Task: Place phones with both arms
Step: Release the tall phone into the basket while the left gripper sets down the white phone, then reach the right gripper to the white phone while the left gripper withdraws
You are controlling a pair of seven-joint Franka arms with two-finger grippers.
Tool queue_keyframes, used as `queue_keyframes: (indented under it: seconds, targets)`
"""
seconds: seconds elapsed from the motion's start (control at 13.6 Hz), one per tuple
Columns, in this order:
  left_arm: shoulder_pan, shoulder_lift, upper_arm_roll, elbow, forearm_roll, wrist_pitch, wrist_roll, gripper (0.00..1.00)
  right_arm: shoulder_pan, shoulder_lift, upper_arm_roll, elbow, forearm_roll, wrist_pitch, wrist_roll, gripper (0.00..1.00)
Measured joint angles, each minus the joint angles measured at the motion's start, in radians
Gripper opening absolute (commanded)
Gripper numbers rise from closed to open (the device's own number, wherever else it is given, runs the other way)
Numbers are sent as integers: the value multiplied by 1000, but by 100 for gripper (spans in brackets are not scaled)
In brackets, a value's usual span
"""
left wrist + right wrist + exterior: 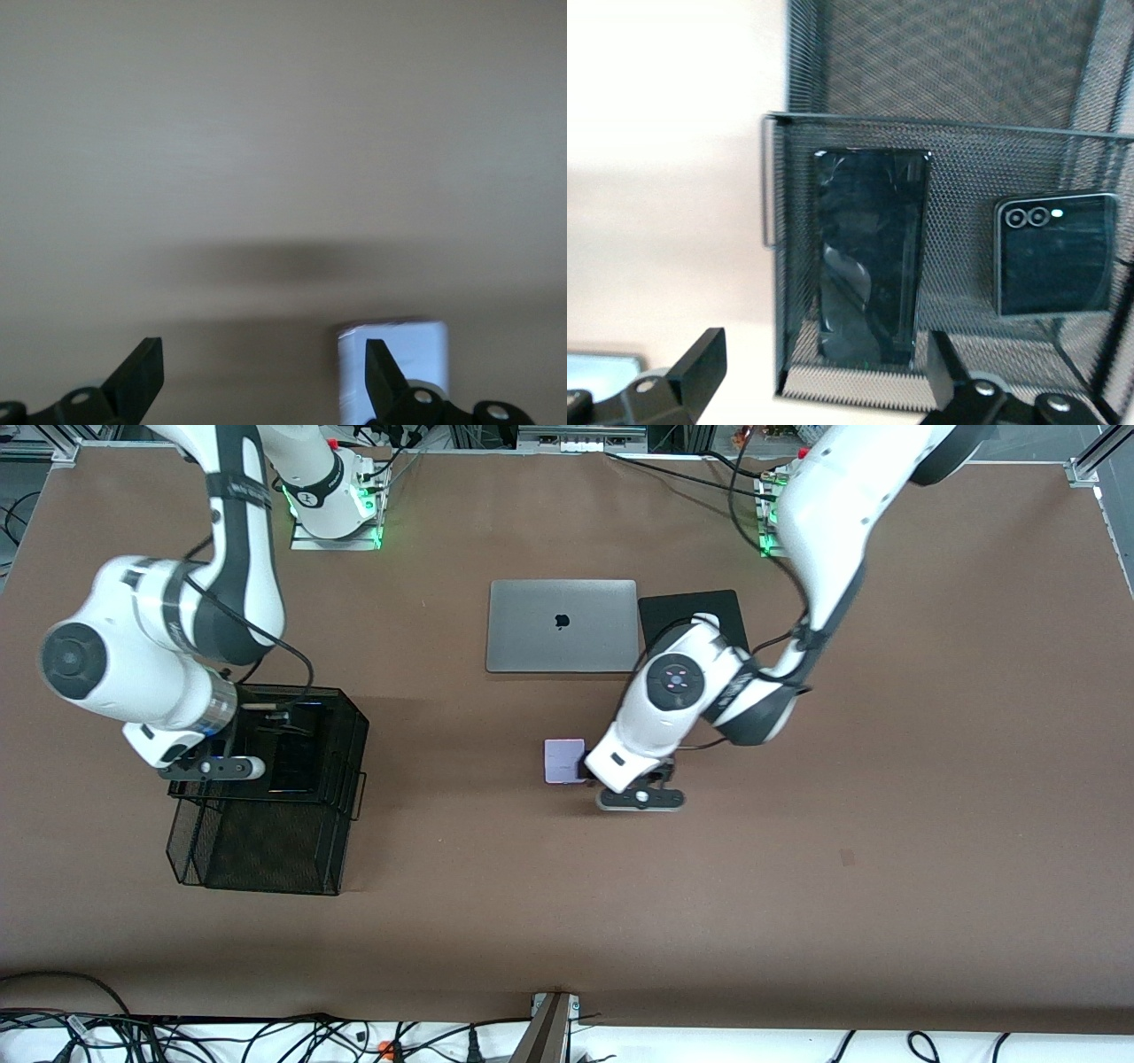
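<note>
Right wrist view: slab phone [868, 257] and black flip phone [1052, 255] lie in mesh tray [957, 142]; right gripper [824, 372] fingers apart above. Lilac phone [564, 761], centre frame, on table [886, 779] beside left gripper [640, 784], fingers apart; placing remains.

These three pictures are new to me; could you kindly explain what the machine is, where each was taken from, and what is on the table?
Two white robot arms stand at a brown table. The wide picture looks down from across the table; the other two come from cameras on the arms' wrists.

The right tool hangs open over a black mesh tray at its end of the table and holds nothing. In the tray lie a long black phone and a black flip phone with two lenses.

The left tool is open and empty, low beside a lilac flip phone on the table. Farther from the front camera lie a closed silver laptop and a black pad.
</note>
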Motion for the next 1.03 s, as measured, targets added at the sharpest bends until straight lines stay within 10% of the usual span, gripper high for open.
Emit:
queue_keyframes:
  seconds: [0.37,1.03]
  targets:
    - [172,-152,0,7,0,-286,234,100,33,-3,63,128,-2,-92,242,100]
    - [279,-569,178,-158,-159,-497,499,100,87,207,491,338,-3,101,836,100]
